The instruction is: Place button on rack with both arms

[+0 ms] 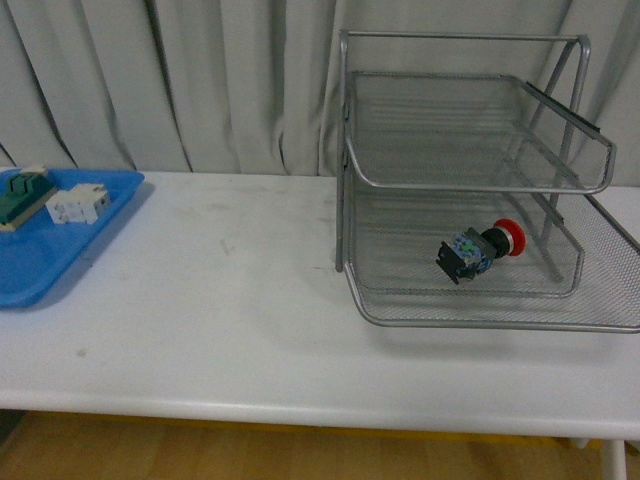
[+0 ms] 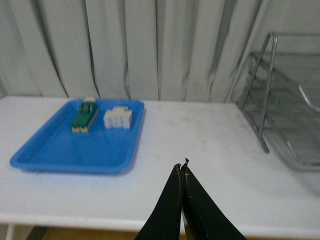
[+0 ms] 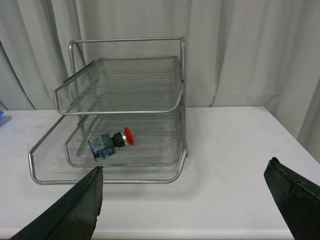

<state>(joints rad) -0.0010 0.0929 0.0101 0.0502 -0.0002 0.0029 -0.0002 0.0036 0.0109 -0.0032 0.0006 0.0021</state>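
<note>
The button [image 1: 480, 250] lay on its side inside the rack [image 1: 470, 300], lower tier. Left gripper [image 2: 183, 172] was pinched empty; right gripper [image 3: 185, 185] gaped wide. Best to retreat without nudging the rack.

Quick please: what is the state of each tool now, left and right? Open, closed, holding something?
Left tool: closed, holding nothing.
Right tool: open, empty; the button lies in the rack.
</note>
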